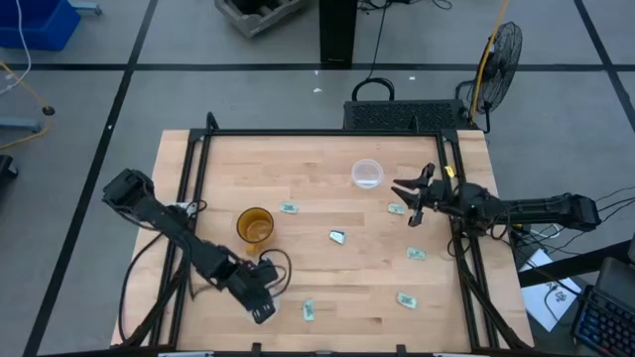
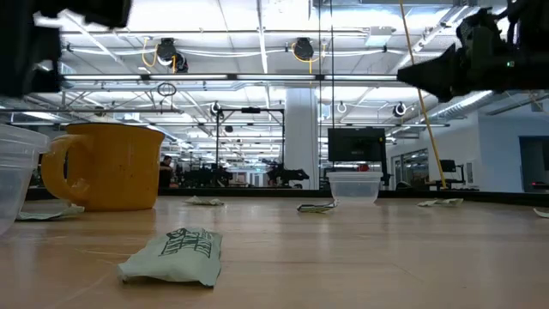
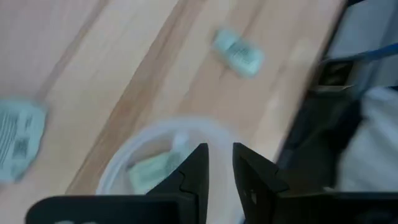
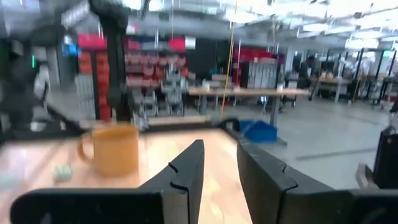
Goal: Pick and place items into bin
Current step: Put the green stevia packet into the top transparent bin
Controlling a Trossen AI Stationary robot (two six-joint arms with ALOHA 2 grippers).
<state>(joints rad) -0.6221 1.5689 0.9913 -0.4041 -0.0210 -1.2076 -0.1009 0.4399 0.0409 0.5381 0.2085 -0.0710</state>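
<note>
Several small pale green-and-white packets lie flat on the wooden table: [image 1: 289, 208], [image 1: 337, 236], [image 1: 396, 209], [image 1: 416, 254], [image 1: 405, 298], [image 1: 309, 310]. My left gripper [image 1: 262, 305] hovers near the table's near edge, over a clear round cup [image 3: 155, 140]. One packet [image 3: 149, 169] lies inside that cup. The fingers [image 3: 219, 165] stand slightly apart with nothing between them. My right gripper [image 1: 410, 201] is raised near the table's right side, above a packet, open and empty [image 4: 219, 165]. It shows high up in the low view [image 2: 446, 75].
An amber cup with a handle [image 1: 255, 226] stands left of centre on the table. A second clear cup [image 1: 367, 174] stands toward the far edge. A black frame [image 1: 317, 133] borders the table. Bare wood lies between the packets in the middle.
</note>
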